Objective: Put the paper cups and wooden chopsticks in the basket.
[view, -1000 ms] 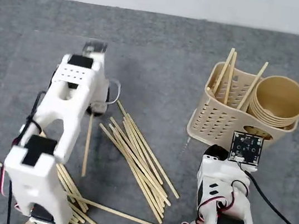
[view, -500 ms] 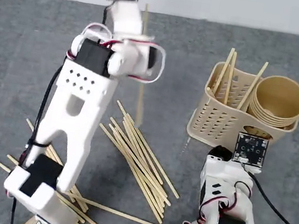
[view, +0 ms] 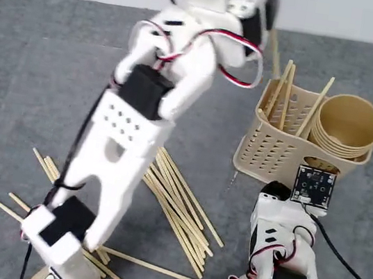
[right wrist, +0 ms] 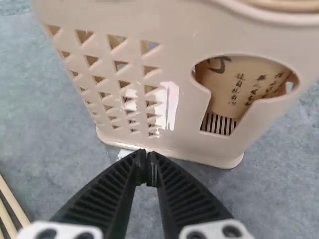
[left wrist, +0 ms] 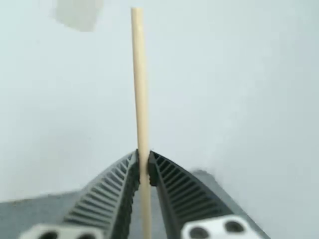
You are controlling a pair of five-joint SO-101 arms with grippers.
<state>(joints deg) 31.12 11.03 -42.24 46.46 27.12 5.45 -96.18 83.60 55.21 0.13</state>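
My left gripper (view: pixel 263 14) is high at the back of the table, just left of the beige basket (view: pixel 269 148), shut on one wooden chopstick (view: pixel 275 52) that hangs near the basket's back left corner. In the left wrist view the chopstick (left wrist: pixel 140 99) stands pinched in my left gripper (left wrist: pixel 143 167). A stack of paper cups (view: pixel 349 125) and three chopsticks (view: pixel 286 95) stand in the basket. Several loose chopsticks (view: pixel 178 198) lie on the grey mat. My right gripper (right wrist: pixel 147 167) is shut and empty, its tips close to the foot of the basket (right wrist: pixel 149 74).
The right arm (view: pixel 280 255) sits low in front of the basket. More chopsticks (view: pixel 36 159) lie beside the left arm's base at the front left. A white wall runs along the back of the grey mat (view: pixel 37 61).
The left arm has risen from the chopstick pile and swung back and right towards the basket, carrying one chopstick. The right arm has stayed put.
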